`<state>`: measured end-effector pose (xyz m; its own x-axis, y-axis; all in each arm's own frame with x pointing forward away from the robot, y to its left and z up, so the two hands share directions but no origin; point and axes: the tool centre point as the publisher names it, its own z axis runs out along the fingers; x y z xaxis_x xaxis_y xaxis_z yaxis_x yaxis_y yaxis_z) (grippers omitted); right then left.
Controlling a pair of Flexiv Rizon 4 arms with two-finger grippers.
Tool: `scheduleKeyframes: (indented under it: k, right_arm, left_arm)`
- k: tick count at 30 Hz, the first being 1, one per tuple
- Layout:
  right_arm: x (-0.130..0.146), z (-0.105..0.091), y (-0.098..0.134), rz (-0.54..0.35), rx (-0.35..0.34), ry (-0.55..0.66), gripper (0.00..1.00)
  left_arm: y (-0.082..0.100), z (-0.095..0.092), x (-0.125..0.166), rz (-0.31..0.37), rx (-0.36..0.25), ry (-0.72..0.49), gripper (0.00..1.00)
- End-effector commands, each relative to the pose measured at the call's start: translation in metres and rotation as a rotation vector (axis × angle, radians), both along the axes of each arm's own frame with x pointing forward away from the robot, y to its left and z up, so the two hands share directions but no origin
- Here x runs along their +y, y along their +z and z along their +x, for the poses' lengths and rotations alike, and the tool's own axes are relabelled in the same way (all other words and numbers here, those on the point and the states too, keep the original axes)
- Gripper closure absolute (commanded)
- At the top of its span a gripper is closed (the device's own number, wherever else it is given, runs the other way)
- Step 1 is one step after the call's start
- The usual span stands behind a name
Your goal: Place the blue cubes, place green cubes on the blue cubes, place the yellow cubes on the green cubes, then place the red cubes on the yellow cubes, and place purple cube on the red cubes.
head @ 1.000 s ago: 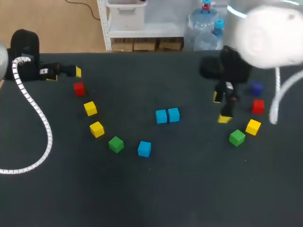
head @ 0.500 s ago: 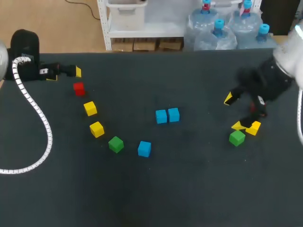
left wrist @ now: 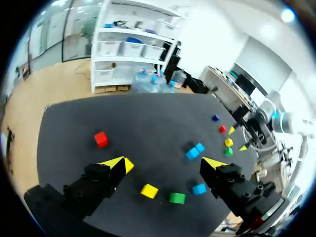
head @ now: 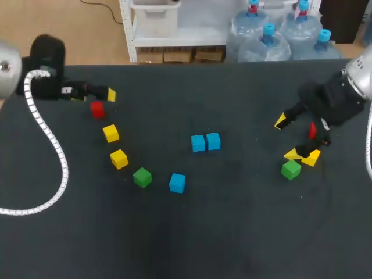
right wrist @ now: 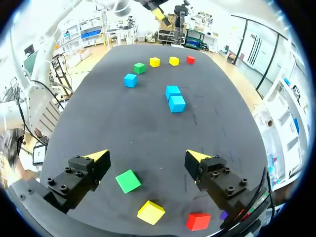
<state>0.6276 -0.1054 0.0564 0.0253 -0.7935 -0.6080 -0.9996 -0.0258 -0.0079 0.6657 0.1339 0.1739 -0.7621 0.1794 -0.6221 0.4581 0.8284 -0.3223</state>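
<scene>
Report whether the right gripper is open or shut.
Open. The right gripper has its yellow tips wide apart in the right wrist view, gripping nothing.

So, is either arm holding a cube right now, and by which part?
Nothing is held: the left tool and the right tool are both open and empty.

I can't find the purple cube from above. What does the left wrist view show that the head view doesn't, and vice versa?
Only the left wrist view: the purple cube, beyond the right-side red cube. Only the head view: a second left-side yellow cube; the wrist view shows just one. Both: the blue pair, the lone blue cube and the left green cube.
</scene>
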Motion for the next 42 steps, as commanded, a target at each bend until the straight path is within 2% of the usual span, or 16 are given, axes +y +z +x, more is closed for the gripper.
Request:
scheduleKeyframes:
  k: [1, 3, 5, 6, 20, 22, 23, 24, 26, 27, 28, 30, 34, 37, 42]
  right_arm:
    - [0.000, 0.001, -0.001, 0.003, 0.000, 0.001, 0.00]
    - [0.000, 0.001, -0.001, 0.003, 0.000, 0.001, 0.00]
    - [0.000, 0.001, -0.001, 0.003, 0.000, 0.001, 0.00]
    - [0.000, 0.001, -0.001, 0.003, 0.000, 0.001, 0.00]
    - [0.000, 0.001, -0.001, 0.003, 0.000, 0.001, 0.00]
    - [0.000, 0.001, -0.001, 0.003, 0.000, 0.001, 0.00]
    - [0.000, 0.001, -0.001, 0.003, 0.000, 0.001, 0.00]
    - [0.000, 0.001, -0.001, 0.003, 0.000, 0.001, 0.00]
    - [0.000, 0.001, -0.001, 0.003, 0.000, 0.001, 0.00]
    - [0.000, 0.001, -0.001, 0.003, 0.000, 0.001, 0.00]
    - [0.000, 0.001, -0.001, 0.003, 0.000, 0.001, 0.00]
    - [0.000, 0.001, -0.001, 0.003, 0.000, 0.001, 0.00]
    - [0.000, 0.001, -0.001, 0.003, 0.000, 0.001, 0.00]
    - [0.000, 0.001, -0.001, 0.003, 0.000, 0.001, 0.00]
    - [0.021, 0.022, 0.012, -0.051, 0.000, 0.028, 0.00]
  left_arm:
    - [0.014, -0.002, -0.037, 0.260, 0.097, -0.060, 0.00]
    - [0.005, -0.007, -0.048, 0.291, 0.099, -0.151, 0.00]
    - [-0.005, -0.012, -0.053, 0.276, 0.148, -0.225, 0.00]
    - [-0.008, -0.014, -0.051, 0.231, 0.136, -0.223, 0.00]
    - [-0.008, -0.014, -0.051, 0.231, 0.136, -0.223, 0.00]
    - [0.013, -0.001, -0.059, 0.305, -0.006, -0.311, 0.00]
    - [0.020, 0.003, -0.068, 0.371, -0.054, -0.354, 0.00]
    - [0.023, 0.004, -0.080, 0.432, -0.077, -0.423, 0.00]
    - [0.021, 0.004, -0.107, 0.548, -0.088, -0.563, 0.00]
    - [0.015, 0.001, -0.122, 0.624, -0.069, -0.642, 0.00]
    - [0.008, -0.002, -0.131, 0.662, -0.058, -0.699, 0.00]
    - [-0.003, -0.012, -0.143, 0.704, -0.082, -0.784, 0.00]
    - [-0.019, -0.033, -0.148, 0.741, -0.124, -0.899, 0.00]
    - [-0.021, -0.042, -0.136, 0.705, -0.137, -0.893, 0.00]
    - [-0.020, -0.049, -0.117, 0.663, -0.141, -0.842, 0.00]
